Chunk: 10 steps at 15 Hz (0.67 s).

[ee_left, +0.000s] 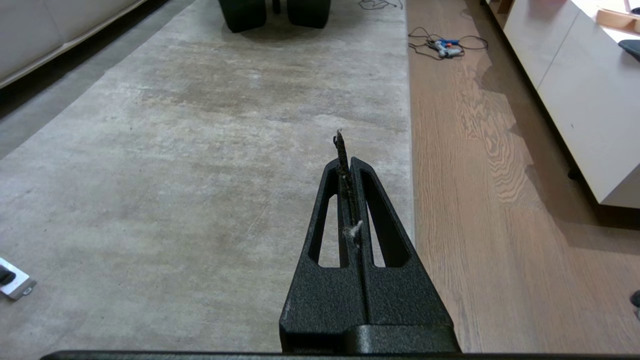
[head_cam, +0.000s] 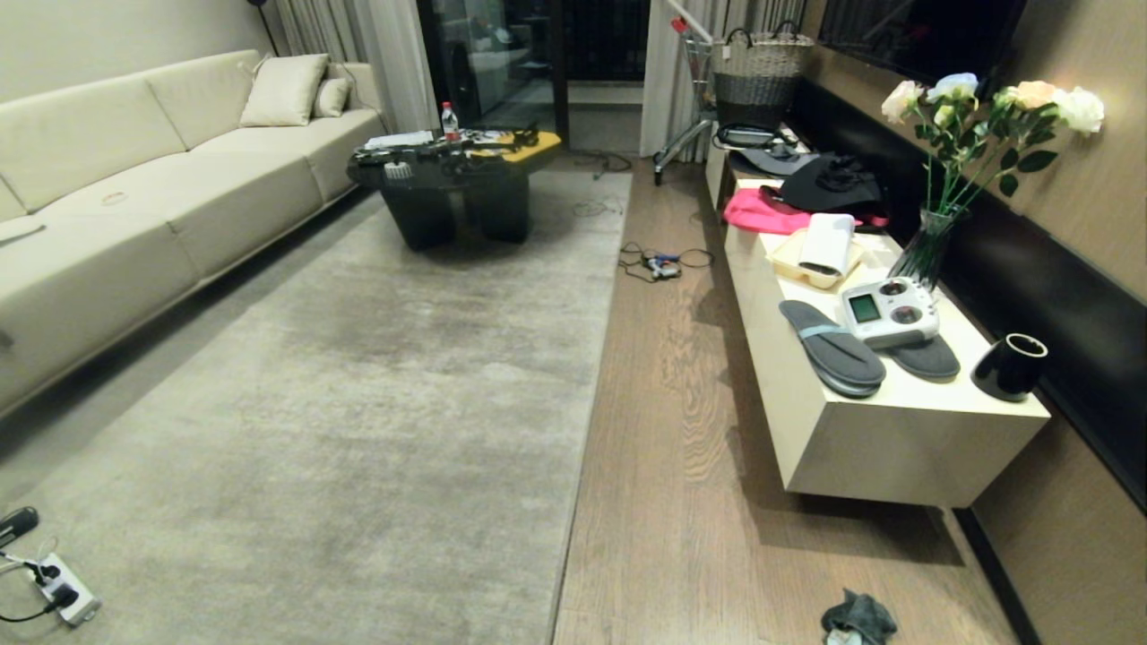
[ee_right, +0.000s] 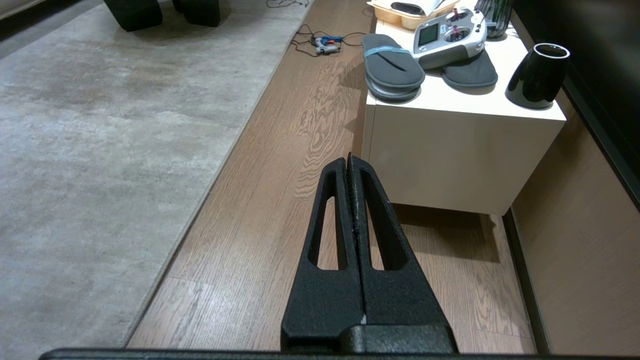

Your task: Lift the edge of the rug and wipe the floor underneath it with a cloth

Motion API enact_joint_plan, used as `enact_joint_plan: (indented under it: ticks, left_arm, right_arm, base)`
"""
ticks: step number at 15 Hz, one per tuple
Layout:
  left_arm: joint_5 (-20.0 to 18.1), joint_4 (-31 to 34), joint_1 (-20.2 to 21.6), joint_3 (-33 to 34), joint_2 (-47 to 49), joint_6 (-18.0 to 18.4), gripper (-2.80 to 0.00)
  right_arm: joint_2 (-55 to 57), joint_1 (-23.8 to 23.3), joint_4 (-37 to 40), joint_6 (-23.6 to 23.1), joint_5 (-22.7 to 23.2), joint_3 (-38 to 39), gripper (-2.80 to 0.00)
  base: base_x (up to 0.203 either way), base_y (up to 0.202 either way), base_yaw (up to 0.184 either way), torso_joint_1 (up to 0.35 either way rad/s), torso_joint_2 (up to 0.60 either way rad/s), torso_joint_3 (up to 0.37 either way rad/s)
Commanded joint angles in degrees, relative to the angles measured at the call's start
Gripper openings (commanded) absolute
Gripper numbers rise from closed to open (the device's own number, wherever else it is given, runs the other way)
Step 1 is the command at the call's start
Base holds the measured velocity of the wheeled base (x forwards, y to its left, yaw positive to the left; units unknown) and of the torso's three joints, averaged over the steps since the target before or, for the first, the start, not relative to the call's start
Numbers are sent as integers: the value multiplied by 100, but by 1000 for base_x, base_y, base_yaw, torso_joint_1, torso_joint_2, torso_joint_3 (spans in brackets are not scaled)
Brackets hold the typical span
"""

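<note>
The pale grey-beige rug [head_cam: 358, 403] covers the middle of the room, and its straight right edge [head_cam: 584, 421] lies flat on the wood floor [head_cam: 681, 466]. The dark grey-green cloth [head_cam: 858, 618] lies crumpled on the floor at the near right. Neither arm shows in the head view. My left gripper [ee_left: 348, 162] is shut and hangs over the rug [ee_left: 175, 175], close to its edge, with a frayed dark strip poking out between the tips. My right gripper [ee_right: 348, 161] is shut and empty above the floor [ee_right: 260, 210], between the rug [ee_right: 75, 150] and the cabinet.
A low white cabinet [head_cam: 896, 439] along the right wall carries slippers, a remote controller, a black cup and a flower vase. Cables with a small tool [head_cam: 661, 264] lie on the floor farther off. A sofa [head_cam: 134, 206] borders the rug, and a black coffee table [head_cam: 452, 193] and a power strip [head_cam: 63, 591] are on it.
</note>
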Motion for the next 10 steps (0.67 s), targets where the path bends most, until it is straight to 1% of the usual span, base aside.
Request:
enact_joint_plan:
  ticks: [1,10]
  left_arm:
    - [2,-2,0,0,9,-3,-280]
    - [2,-2,0,0,0,-3,-280]
  right_arm:
    - [0,2,-9,-1,4,0,-280]
    - [0,2,-3,-1,4,0,-280]
  base:
    - [0,0,0,0,0,0]
    - [0,0,0,0,0,0]
